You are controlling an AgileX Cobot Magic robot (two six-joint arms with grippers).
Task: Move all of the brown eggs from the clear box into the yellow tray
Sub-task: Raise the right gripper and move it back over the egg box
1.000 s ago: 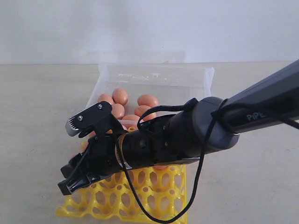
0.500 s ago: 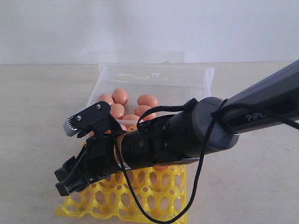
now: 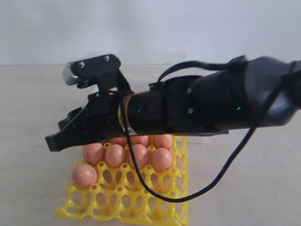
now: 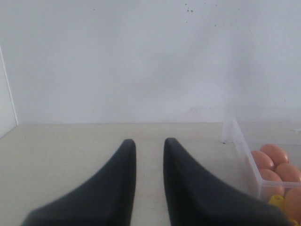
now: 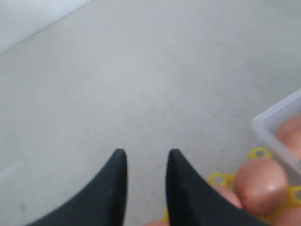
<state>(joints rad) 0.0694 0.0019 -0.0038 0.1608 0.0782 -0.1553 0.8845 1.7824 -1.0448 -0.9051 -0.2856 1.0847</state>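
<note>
Several brown eggs (image 3: 115, 155) sit in the far cups of the yellow tray (image 3: 122, 203), and one egg (image 3: 84, 174) stands alone at its left edge. My right gripper (image 3: 59, 109) hovers above that left side, open and holding nothing; the right wrist view shows it (image 5: 146, 153) over bare table beside tray eggs (image 5: 261, 181). The arm hides most of the clear box in the exterior view. Its corner (image 5: 274, 123) shows in the right wrist view, and its wall (image 4: 245, 155) with more eggs (image 4: 275, 153) in the left wrist view. My left gripper (image 4: 149, 141) is open and empty, over the table left of the box.
The pale table (image 3: 33, 108) spreads flat around the tray and box. A white wall (image 3: 150, 28) stands behind it. A black cable (image 3: 221, 175) loops down from the right arm over the tray's right side.
My right gripper has risen from low at the tray's left side to well above it. The eggs in the tray, hidden by the arm before, now show.
</note>
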